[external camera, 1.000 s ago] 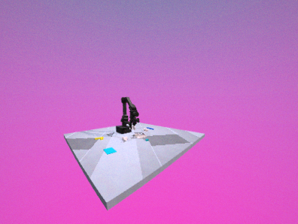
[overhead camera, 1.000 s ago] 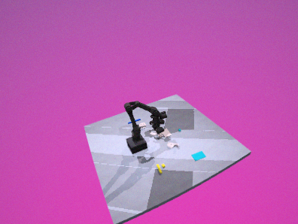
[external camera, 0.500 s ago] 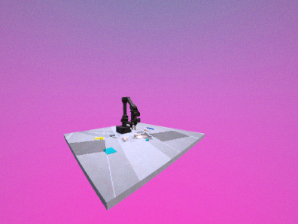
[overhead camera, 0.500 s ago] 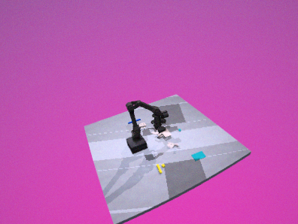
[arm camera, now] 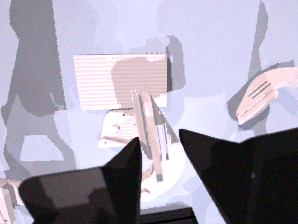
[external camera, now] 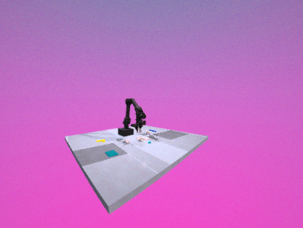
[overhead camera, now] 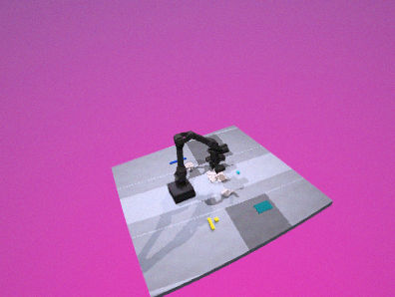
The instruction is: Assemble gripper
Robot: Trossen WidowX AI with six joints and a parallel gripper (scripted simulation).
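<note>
You are holding a long pale part (arm camera: 151, 132) between the fingers of your gripper (arm camera: 159, 137), and its far end is reaching over the edge of a ribbed block (arm camera: 97, 82) in the wrist view. The block is standing in your way ahead, with a pale rounded piece (arm camera: 116, 131) lying just beside it, under the held part. To the right in that view, a gap is running between the block and a second pale jaw (arm camera: 257, 102). How much height you are having above the block, you cannot tell.
</note>
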